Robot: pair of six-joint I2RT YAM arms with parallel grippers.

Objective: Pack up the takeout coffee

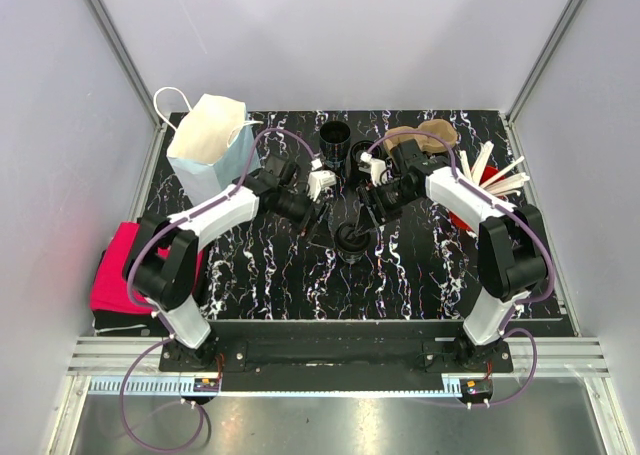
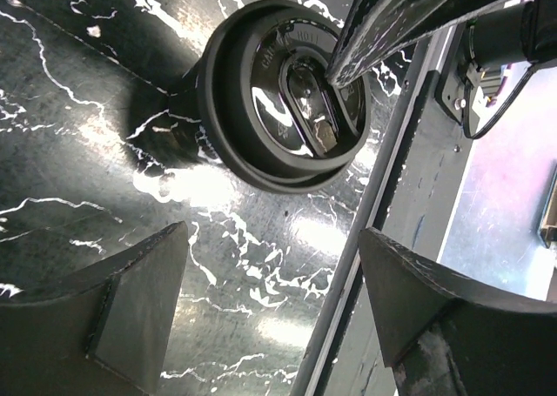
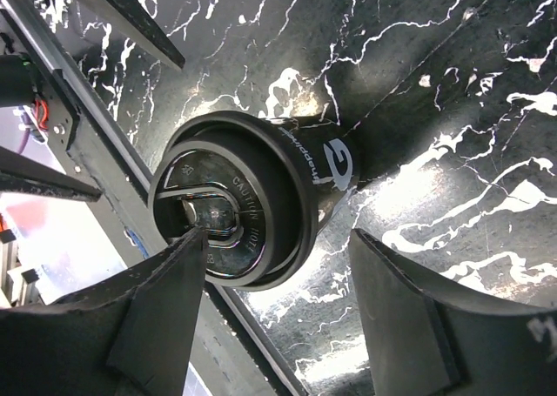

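– Sitting mid-frame in the top view, the lidded cup (image 1: 352, 241) stands upright on the black marbled table (image 1: 270, 275). Anything holding it?
– No. The left gripper (image 1: 316, 215) and right gripper (image 1: 372, 213) both gape beside it, and one right finger (image 2: 409, 13) seems to touch the lid.
– Risk?
– Pushed sideways, that finger could tip the cup, I judge. The paper bag (image 1: 208, 145) waits upper left, against pale walls.

Standing on black marbled table (image 1: 270, 285): lidded cup (image 1: 352, 240), centre | paper bag (image 1: 212, 145), rear-left | open cup (image 1: 335, 140), rear centre
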